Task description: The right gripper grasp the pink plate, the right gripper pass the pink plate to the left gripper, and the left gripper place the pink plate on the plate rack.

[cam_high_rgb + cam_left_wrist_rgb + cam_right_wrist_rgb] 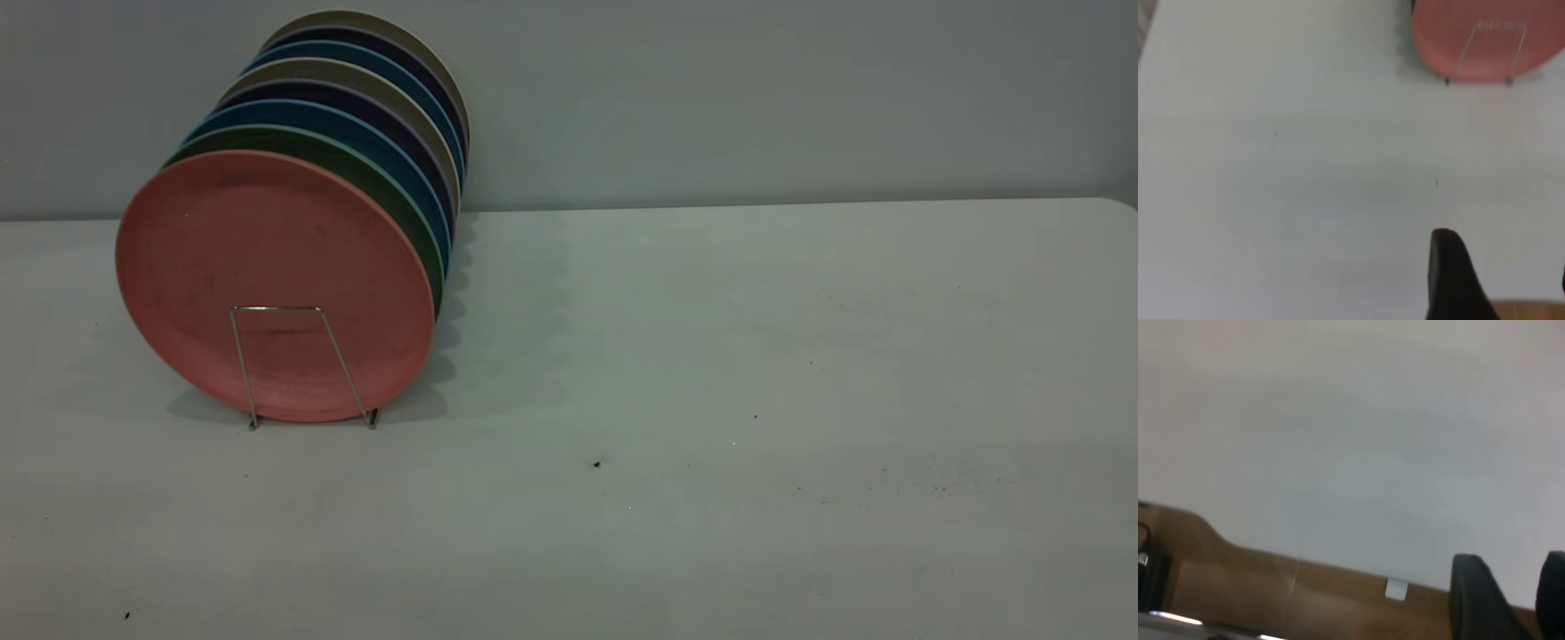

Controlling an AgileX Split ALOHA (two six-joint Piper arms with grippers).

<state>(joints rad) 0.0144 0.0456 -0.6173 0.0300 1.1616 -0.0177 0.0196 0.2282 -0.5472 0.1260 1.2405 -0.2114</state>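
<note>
1. The exterior view shows neither arm; each hand appears only in its own wrist view, and only in part.
2. The left hand [1501,280] shows one dark finger [1451,280] in full and a sliver of the other at the picture's edge. The two stand well apart with nothing between them, so the hand is spread. It hangs over bare table [711,356] near the table's edge, well apart from the plates.
3. The right hand [1511,600] shows two dark fingers, both cut off by the picture's edge, with a gap between them and nothing in it: spread as well. It hangs by the table's edge, with brown floor [1271,587] beyond.
4. The pink plate [276,284] stands on edge at the left of the table, the nearest of a row of plates in the plate rack [302,364]. It is round, matte salmon pink, with a low rim and faint dark specks.
5. Only the rack's nearest wire loop is plain to see, standing just in front of the pink plate's lower half; the plates hide the rest.
6. Behind the pink plate only the upper rims of the others show: a green plate [373,164], then blue, dark and beige ones receding toward the wall.
7. In the left wrist view the pink plate is cut off at the top.
</note>
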